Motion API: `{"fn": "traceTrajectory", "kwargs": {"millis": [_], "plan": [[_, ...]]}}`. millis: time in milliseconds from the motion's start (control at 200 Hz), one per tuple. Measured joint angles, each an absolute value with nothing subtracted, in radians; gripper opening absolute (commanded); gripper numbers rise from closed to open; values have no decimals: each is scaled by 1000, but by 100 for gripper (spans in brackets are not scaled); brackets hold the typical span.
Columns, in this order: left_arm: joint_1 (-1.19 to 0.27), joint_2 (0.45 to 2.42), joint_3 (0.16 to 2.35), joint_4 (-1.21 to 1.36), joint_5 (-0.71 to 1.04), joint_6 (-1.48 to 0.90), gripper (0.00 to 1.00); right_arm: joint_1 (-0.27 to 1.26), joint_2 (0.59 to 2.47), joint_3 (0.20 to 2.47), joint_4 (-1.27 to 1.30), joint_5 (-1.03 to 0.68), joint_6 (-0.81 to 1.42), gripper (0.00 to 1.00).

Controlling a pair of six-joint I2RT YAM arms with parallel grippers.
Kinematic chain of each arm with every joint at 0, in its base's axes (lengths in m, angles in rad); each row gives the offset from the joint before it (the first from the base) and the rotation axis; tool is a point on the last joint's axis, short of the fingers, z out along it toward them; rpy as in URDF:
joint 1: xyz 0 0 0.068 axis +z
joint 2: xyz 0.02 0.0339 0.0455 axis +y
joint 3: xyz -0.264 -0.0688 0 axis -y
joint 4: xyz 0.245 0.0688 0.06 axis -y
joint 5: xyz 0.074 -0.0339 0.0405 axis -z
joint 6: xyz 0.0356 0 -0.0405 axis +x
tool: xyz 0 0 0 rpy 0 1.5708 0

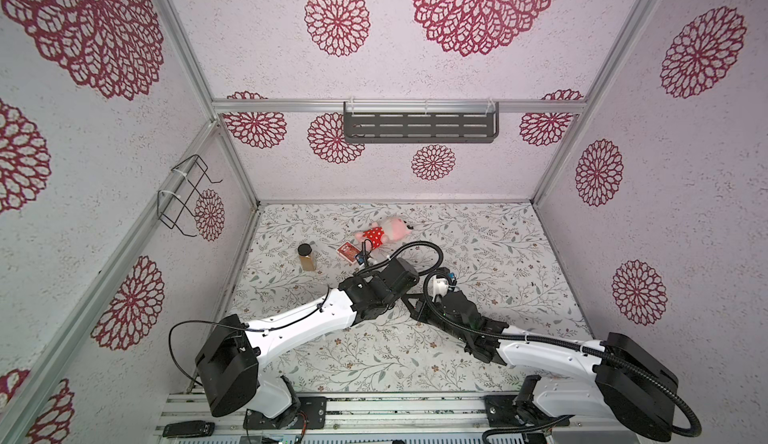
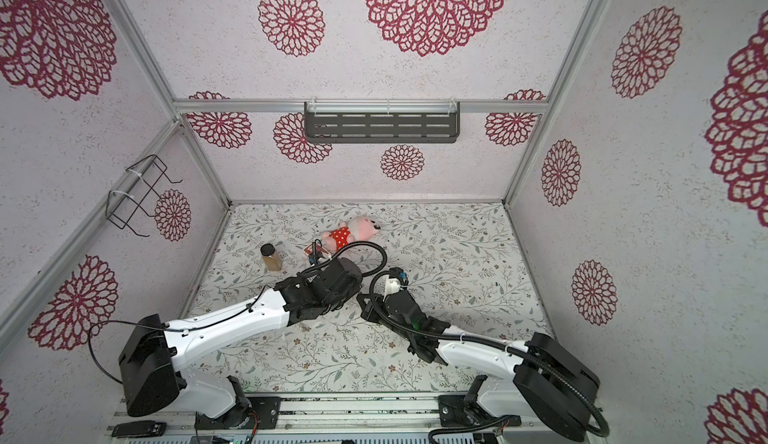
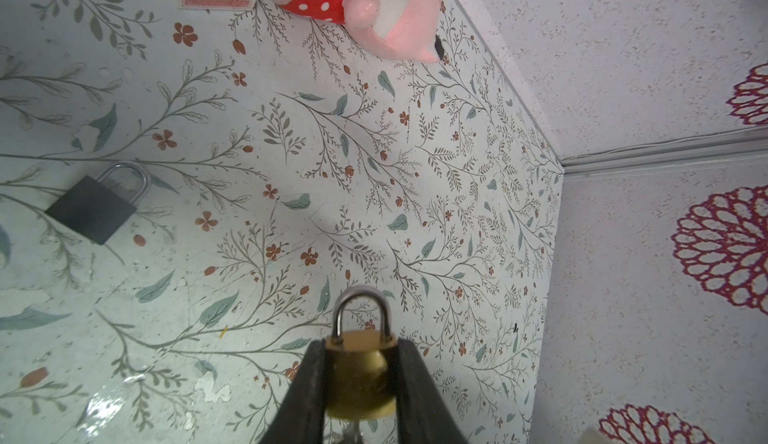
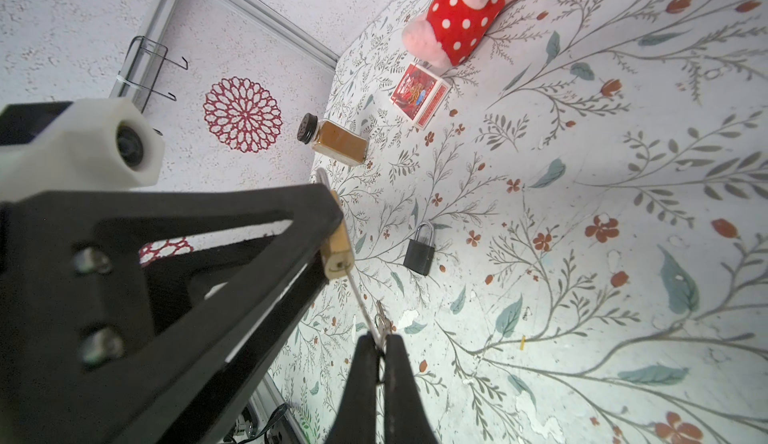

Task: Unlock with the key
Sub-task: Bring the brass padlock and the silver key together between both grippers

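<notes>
My left gripper (image 3: 360,348) is shut on a small brass padlock (image 3: 360,375), its jaws pressing the two sides of the body. The steel shackle (image 3: 361,309) sticks out past the fingertips with both legs in the body. In the right wrist view the same padlock (image 4: 337,251) shows at the tip of the left gripper's black fingers (image 4: 249,222). A thin silver key (image 4: 363,305) runs from the padlock's bottom face to my right gripper (image 4: 380,340), which is shut on the key's head. In both top views the two wrists (image 1: 382,284) (image 2: 399,300) meet mid-table, hiding padlock and key.
A black padlock (image 4: 419,251) (image 3: 93,205) lies on the floral table beyond the grippers. Farther back are a spice jar (image 1: 306,257), a red card box (image 1: 348,251) and a pink plush toy (image 1: 384,232). A grey shelf (image 1: 419,124) and a wire holder (image 1: 187,197) hang on the walls.
</notes>
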State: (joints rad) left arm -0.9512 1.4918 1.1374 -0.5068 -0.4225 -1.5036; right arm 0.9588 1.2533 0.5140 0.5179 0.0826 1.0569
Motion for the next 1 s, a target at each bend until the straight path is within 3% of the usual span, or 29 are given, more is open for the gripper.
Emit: {"fn": "traceTrajectory", "kwargs": {"millis": [996], "plan": [[-976, 1519, 1171, -531, -479, -1494, 0, 916, 1269, 533, 543, 29, 1068, 0]]}}
